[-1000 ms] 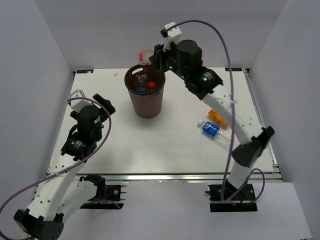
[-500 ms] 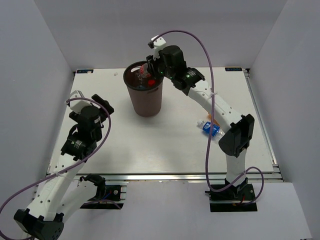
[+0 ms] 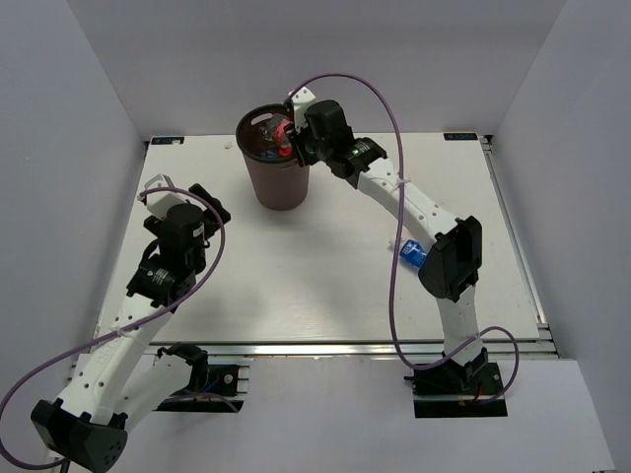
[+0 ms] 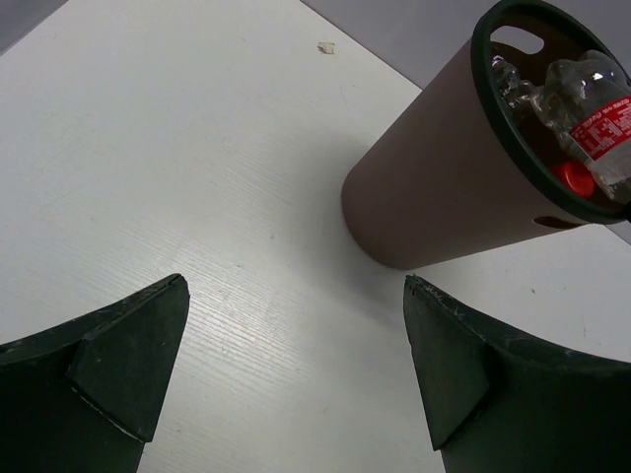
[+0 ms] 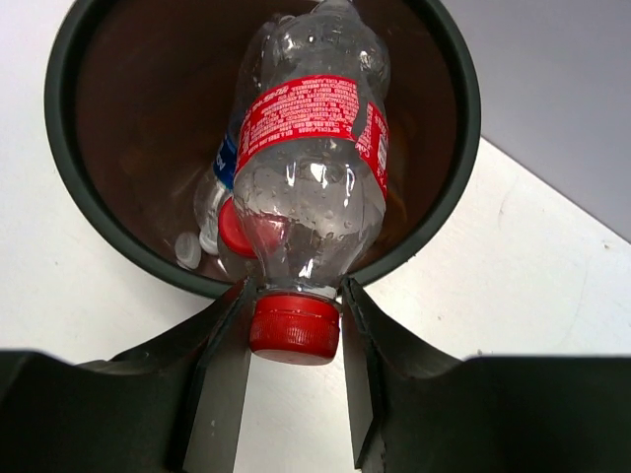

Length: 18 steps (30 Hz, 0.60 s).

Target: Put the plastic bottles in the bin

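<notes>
the right gripper [image 5: 294,298] pinches a red-capped bottle [image 5: 311,168] by its neck, body over the bin's [image 4: 434,187] mouth, likely so that letting go drops it inside. the left gripper [image 4: 294,325] hovers spread, well apart from the bin.

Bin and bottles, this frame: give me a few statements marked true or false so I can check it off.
1. The right gripper is shut on the red-label bottle at its neck, just above the cap. True.
2. That bottle lies at the bottom of the bin. False: it is held over the bin's opening, base pointing in, cap still outside the rim.
3. The left gripper is open and holds nothing. True.
4. The bin has nothing in it. False: a red-capped bottle and one with a blue label sit inside.
5. A blue-label bottle lies on the table beside the right arm. True.
</notes>
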Motion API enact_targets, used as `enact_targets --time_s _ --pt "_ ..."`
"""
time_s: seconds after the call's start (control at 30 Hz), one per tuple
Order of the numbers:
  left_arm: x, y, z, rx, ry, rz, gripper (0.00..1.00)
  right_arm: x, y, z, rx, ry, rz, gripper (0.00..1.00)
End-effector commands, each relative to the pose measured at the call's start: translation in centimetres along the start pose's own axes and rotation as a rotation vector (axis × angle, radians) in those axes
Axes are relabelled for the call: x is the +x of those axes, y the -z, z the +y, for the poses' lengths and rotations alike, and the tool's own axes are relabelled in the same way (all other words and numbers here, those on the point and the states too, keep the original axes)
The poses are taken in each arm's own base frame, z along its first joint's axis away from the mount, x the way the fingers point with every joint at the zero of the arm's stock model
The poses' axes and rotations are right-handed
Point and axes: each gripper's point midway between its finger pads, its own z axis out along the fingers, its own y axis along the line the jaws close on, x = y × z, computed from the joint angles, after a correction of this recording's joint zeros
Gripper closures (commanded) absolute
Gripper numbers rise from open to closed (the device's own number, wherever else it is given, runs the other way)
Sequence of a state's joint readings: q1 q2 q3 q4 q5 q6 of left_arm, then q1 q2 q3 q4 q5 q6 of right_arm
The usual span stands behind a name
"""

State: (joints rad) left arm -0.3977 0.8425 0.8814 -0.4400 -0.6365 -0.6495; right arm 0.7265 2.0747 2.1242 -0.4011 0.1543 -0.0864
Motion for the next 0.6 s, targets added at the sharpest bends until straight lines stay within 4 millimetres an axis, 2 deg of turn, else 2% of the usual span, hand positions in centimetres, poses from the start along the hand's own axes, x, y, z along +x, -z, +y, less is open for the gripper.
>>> enact_targets --time_s 0.0,0.07,0.17,0.23,0.27,0.33,0.37,0.4,0.47,0.53,0.57 --pt "-0.6 0.3 -0.5 0.026 0.005 -0.010 0.02 -1.6 3.3 -0.8 0.018 0.007 0.003 1.00" --pt "-0.6 0.3 -0.7 0.034 0.006 -0.008 0.02 -2.8 4.4 -1.1 0.021 0.003 -0.029 1.00" --pt "-0.4 0.2 -0.7 0.039 0.002 -0.006 0.02 -3.4 4.4 -0.3 -0.028 0.024 -0.077 1.00" --pt "-0.3 0.2 -0.7 0.038 0.000 -0.004 0.02 -3.7 3.9 0.3 -0.058 0.045 -0.099 0.96" --pt "-0.3 0.2 -0.7 0.036 -0.002 -0.004 0.02 -3.2 3.0 0.7 -0.078 0.046 -0.091 0.93" --pt "-0.3 0.2 -0.7 0.036 -0.003 -0.004 0.02 -4.1 2.6 1.1 -0.101 0.051 -0.114 0.89" --pt "-0.4 0.2 -0.7 0.038 -0.003 -0.004 0.02 -3.6 1.7 1.6 -0.119 0.051 -0.103 0.83" --pt "-0.3 0.2 -0.7 0.038 -0.003 -0.003 0.02 -3.8 1.5 1.7 -0.122 0.045 -0.109 0.67" --pt "-0.4 0.2 -0.7 0.040 -0.003 -0.004 0.02 -4.4 0.9 1.8 -0.129 0.041 -0.134 0.62" --pt "-0.2 0.2 -0.8 0.042 -0.004 -0.001 0.02 -4.7 0.5 1.7 -0.119 0.039 -0.157 0.51" --pt "-0.2 0.2 -0.8 0.043 -0.006 0.000 0.02 -4.5 0.0 1.5 -0.112 0.044 -0.162 0.50"
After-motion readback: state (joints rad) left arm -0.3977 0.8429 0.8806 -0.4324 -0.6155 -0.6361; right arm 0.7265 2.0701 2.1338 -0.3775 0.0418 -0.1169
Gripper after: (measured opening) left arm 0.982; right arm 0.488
